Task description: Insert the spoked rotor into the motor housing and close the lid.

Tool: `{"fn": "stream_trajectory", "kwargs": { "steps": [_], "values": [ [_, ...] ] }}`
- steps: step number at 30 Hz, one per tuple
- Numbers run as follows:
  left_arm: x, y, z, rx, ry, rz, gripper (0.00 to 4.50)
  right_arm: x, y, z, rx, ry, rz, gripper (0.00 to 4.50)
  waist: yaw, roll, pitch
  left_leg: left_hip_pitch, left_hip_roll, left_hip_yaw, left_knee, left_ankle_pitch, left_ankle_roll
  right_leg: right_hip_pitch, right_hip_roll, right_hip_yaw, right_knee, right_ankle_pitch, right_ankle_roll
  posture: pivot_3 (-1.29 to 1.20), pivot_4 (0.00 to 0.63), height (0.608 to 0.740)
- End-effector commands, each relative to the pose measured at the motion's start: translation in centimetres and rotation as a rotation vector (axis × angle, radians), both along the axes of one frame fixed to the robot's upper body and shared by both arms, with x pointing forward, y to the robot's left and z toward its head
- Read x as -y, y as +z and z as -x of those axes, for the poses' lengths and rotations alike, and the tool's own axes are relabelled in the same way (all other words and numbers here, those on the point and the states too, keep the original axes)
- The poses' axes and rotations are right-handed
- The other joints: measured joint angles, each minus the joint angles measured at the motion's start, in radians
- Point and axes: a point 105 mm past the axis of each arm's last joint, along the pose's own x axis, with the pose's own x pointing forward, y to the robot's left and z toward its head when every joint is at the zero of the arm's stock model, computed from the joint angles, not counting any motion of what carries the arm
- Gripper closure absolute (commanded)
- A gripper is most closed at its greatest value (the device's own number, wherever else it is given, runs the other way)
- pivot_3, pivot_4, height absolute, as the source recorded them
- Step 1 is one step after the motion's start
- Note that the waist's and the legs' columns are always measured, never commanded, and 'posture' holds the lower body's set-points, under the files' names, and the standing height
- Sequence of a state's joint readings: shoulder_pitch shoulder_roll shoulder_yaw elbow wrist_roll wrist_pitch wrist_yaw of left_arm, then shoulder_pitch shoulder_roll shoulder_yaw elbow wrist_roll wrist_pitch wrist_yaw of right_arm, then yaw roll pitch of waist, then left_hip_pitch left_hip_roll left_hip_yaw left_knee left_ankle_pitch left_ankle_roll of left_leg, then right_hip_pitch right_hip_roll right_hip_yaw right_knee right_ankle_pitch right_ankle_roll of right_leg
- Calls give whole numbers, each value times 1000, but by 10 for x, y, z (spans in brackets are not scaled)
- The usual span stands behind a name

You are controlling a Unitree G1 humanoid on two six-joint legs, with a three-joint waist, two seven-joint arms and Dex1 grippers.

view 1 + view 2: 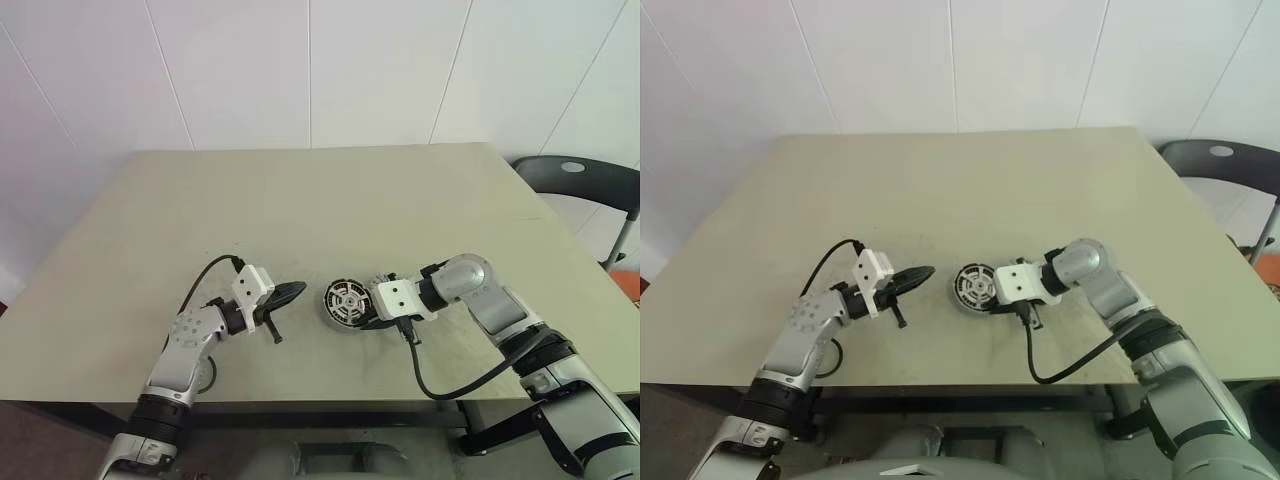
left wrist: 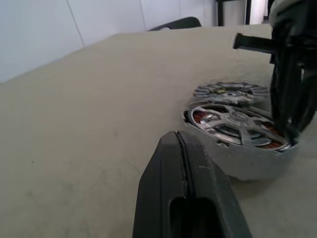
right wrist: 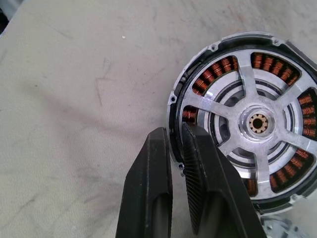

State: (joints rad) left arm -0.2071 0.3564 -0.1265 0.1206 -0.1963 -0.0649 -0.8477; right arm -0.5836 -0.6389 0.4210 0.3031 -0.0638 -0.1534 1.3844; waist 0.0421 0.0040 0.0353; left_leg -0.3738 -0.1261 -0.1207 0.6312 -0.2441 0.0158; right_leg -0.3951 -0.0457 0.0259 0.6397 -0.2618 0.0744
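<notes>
the housing (image 3: 247,124) lies flat on the counter (image 1: 320,200), pinched at its rim by the right gripper (image 3: 176,148). the left gripper (image 1: 296,291), closed and empty, points at it from just beside.

Head stereo pair looks down over the beige matte table (image 1: 330,190); wrist cameras sit close, seemingly sharing the round copper-wound motor housing (image 3: 247,121).

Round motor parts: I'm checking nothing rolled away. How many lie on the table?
2. The motor housing, windings under a silver spoked piece, has its rim pinched by the right tool; a grey spoked disc lies just beside it. More may be hidden.
</notes>
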Motion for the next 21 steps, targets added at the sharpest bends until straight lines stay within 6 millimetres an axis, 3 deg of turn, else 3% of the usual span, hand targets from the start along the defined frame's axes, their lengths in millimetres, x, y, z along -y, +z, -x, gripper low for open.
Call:
{"fn": "stream_trajectory", "kwargs": {
  "steps": [1,10,16,21],
  "values": [
    [-3,13,3,47,-41,-38,4500,-1,6,-7,36,-8,-3,4417,-1,0,0,0,0,0,0,0,0,0,0,0,0,0,-1,0,0,740],
    [-13,-1,5,78,-57,-232,4500,-8,7,-14,54,-26,-41,4417,-2,0,0,2,1,2,0,0,0,1,-1,0,1,-1,-2,0,0,740],
    [-7,2,3,85,-46,-197,4500,-9,12,-13,20,-26,-76,2518,-1,0,0,3,2,3,1,0,0,-1,-1,0,6,-1,-2,0,0,740],
    [-5,3,2,83,-41,-172,4500,-10,34,-15,-25,-65,-182,2518,-1,0,0,1,2,4,0,1,1,-3,-1,0,6,1,1,0,0,740]
  ]
}}
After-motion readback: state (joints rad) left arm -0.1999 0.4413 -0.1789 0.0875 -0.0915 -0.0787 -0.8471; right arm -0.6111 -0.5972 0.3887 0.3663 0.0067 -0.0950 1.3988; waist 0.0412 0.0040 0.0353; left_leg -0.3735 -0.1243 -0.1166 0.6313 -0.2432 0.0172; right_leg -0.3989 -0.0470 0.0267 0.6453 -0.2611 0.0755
